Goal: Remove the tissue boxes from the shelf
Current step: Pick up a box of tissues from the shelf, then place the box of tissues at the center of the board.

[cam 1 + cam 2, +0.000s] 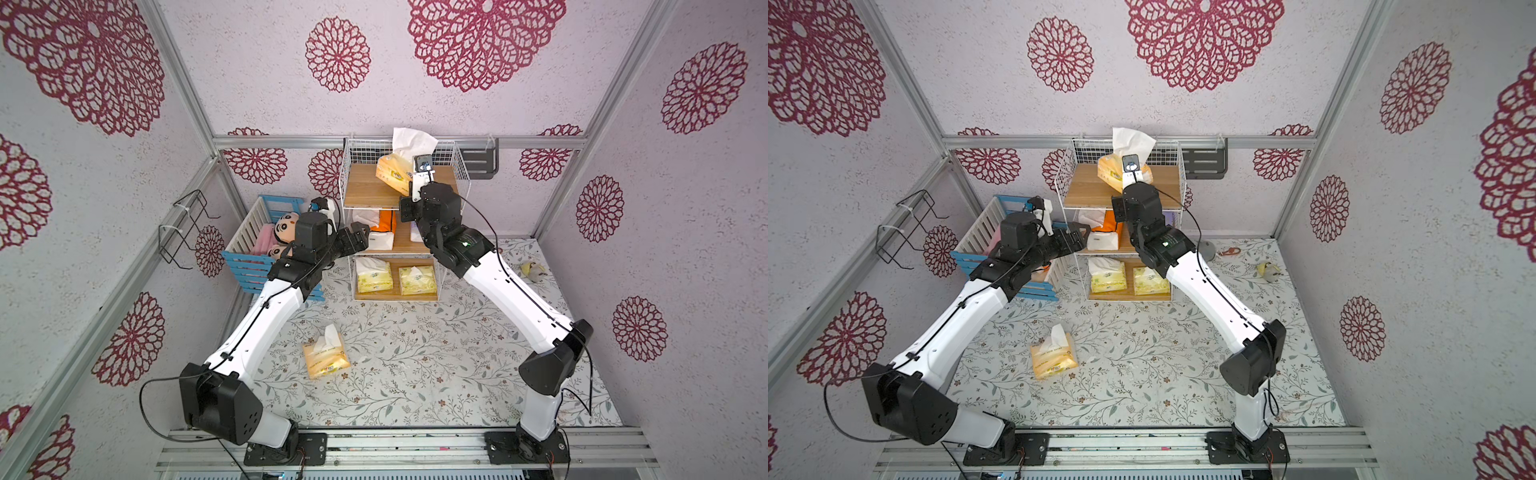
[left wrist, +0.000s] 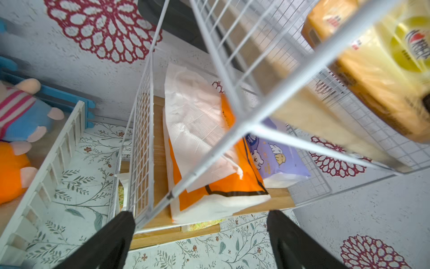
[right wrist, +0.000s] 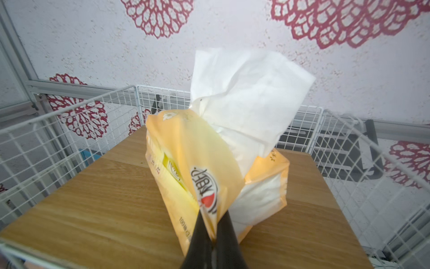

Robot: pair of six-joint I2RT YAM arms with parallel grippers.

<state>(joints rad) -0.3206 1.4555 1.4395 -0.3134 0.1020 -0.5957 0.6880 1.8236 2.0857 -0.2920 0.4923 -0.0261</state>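
- Shelf (image 1: 1088,189): a peach-orange pack (image 1: 1109,171) sits askew on the top board, white tissue up, with the right arm (image 1: 1208,286) at its near end.
- Middle tier: bright orange pack (image 1: 1111,222) (partly hidden), with the left gripper (image 1: 1082,237) near the tier's corner.
- Bottom tier: two pale yellow packs (image 1: 1108,277), side by side.
- Floor mat (image 1: 1163,374): second peach-orange pack (image 1: 1054,360).

Pale lilac textured walls (image 1: 257,83) with crimson floral medallions (image 1: 337,54), aluminium frame rails (image 1: 282,142), a leafy floral floor mat (image 1: 415,365).
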